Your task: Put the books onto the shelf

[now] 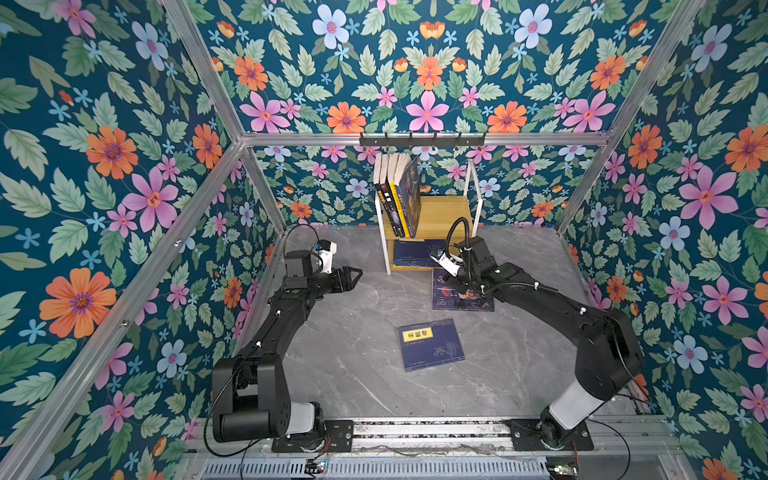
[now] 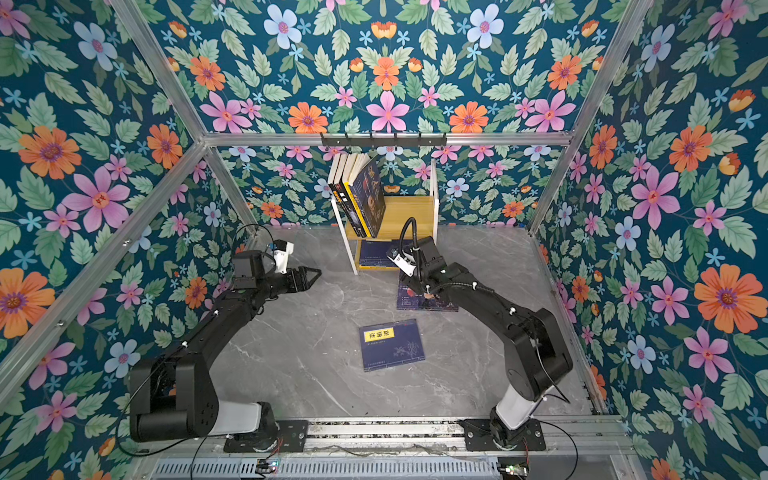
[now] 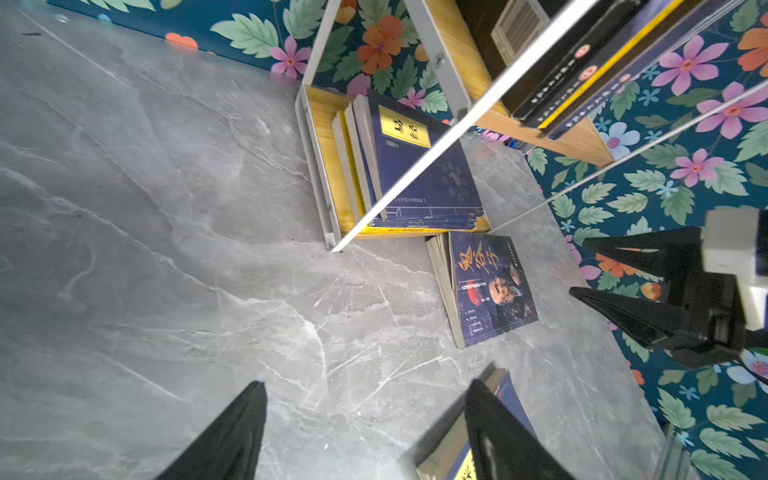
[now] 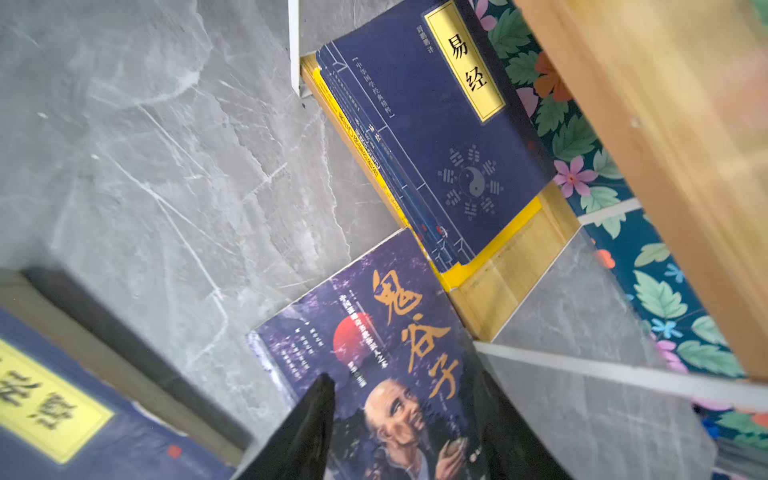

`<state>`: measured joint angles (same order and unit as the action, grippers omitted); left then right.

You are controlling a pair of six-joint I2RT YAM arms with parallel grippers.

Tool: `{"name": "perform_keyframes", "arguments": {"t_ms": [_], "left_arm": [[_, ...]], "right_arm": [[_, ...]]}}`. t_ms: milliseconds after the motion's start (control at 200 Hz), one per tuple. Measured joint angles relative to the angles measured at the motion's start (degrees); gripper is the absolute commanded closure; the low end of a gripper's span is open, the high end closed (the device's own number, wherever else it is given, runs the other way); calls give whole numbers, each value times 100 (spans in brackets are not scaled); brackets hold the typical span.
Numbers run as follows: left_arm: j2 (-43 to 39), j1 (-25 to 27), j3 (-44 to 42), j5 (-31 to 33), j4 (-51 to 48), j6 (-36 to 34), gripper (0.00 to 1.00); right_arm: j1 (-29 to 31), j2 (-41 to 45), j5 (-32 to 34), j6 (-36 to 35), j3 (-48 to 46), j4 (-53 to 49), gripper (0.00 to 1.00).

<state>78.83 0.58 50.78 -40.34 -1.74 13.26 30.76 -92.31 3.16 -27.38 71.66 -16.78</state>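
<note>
Jaws of the left gripper [image 1: 356,274] stand wide, and in the left wrist view bare counter [image 1: 353,365] and part of the navy book show between them. It holds nothing and hangs clear above the grey marbled surface.

The right gripper [image 3: 577,268] is parted as well, with nothing between its fingers [image 4: 307,424]. It hangs well above the portrait book [image 4: 395,328], a purple-blue cover with an old man's face, which lies flat on the counter right beneath it. The fingertips do not touch that cover. In both top views this gripper is partly hidden under its own wrist.

The navy book [image 1: 432,345], with a yellow title label, lies flat on the counter behind both grippers, toward the arm bases. It is roughly between the two, nearer the right one, and apart from the portrait book.

The shelf [image 1: 451,210], a white frame with light wooden boards, stands just beyond the right gripper and off to the side of the left one. The portrait book's far edge lies just beside its lower board. On that lower board, straight ahead of the right gripper, sits a pile of books [image 3: 419,174]: a navy cover with a yellow label shows uppermost, and a yellow edge shows underneath. On the upper board a row of books [image 1: 398,191] stands at the end on the left gripper's side. The row is tilted rather than upright, its outermost cover dark blue.
</note>
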Motion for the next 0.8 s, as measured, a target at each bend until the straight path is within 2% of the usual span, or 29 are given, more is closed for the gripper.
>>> {"name": "perform_keyframes", "arguments": {"t_ms": [120,345,505,580,685,800], "left_arm": [[-39,326,-83,66,-9,17,24],[-94,1093,-435,33,-389,155,22],[-133,1386,-999,-39,-566,328,21],[-203,1458,-1338,-76,-498,527,20],[-260,1606,-1631,-109,-343,699,17],[-267,1742,-1770,-116,-101,782,16]], "right_arm": [[2,584,-107,1023,-501,-2,33],[0,1631,-385,3075,-1572,-221,32],[31,2138,-603,4339,-2452,-229,32],[105,2284,-675,4791,-2863,-157,30],[304,2339,-743,5313,-3342,-72,20],[483,2306,-743,5740,-3609,81,19]]}}
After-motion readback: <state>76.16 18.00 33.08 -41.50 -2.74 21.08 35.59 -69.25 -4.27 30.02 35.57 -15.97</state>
